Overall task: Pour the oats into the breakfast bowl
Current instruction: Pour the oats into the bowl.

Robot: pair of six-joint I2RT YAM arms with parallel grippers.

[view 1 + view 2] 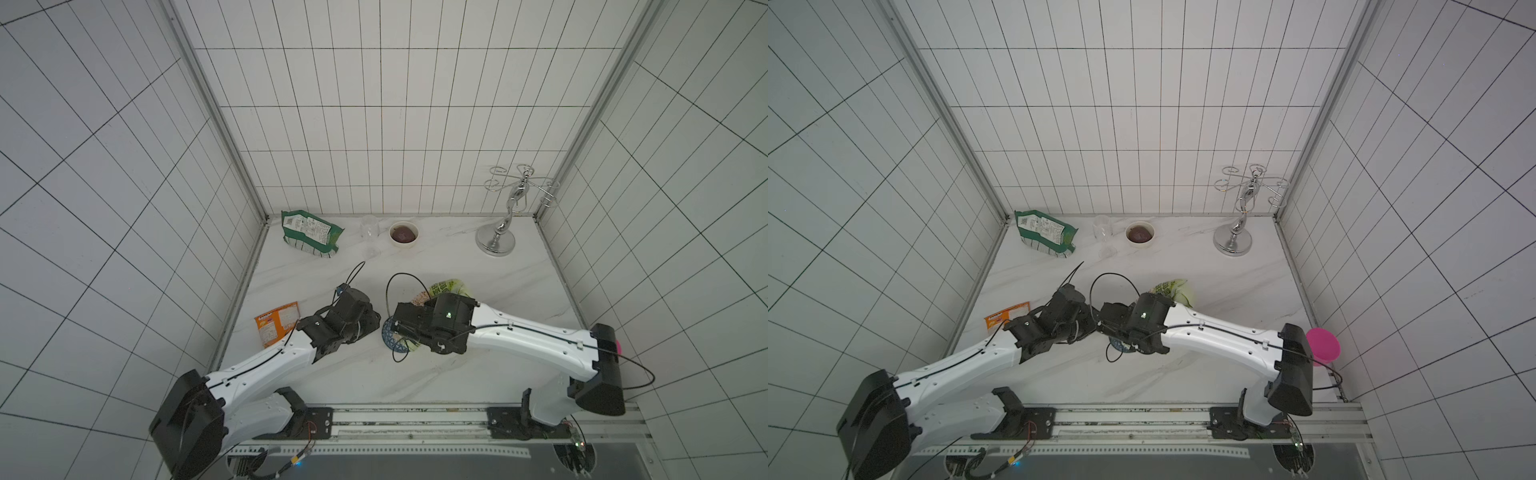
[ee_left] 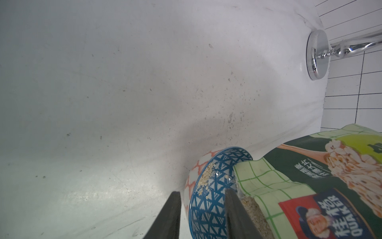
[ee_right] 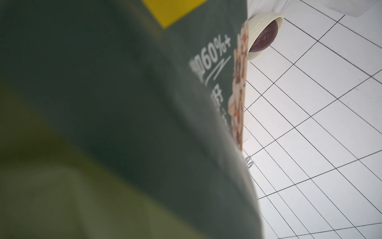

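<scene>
The breakfast bowl, with a blue triangle mesh and an orange-and-white pattern on its other face, sits near the table's front middle. My left gripper is part open at its rim, one finger on each side of the wall. The lime-green and white oats pouch is tilted with its mouth inside the bowl. Pale oats show at the mouth, and a few flakes cling to the bowl. My right gripper holds the pouch, which fills the right wrist view and hides the fingers.
At the back stand a dark green bag, a clear glass, a small white bowl with a dark inside and a chrome stand. An orange packet lies left of my left arm.
</scene>
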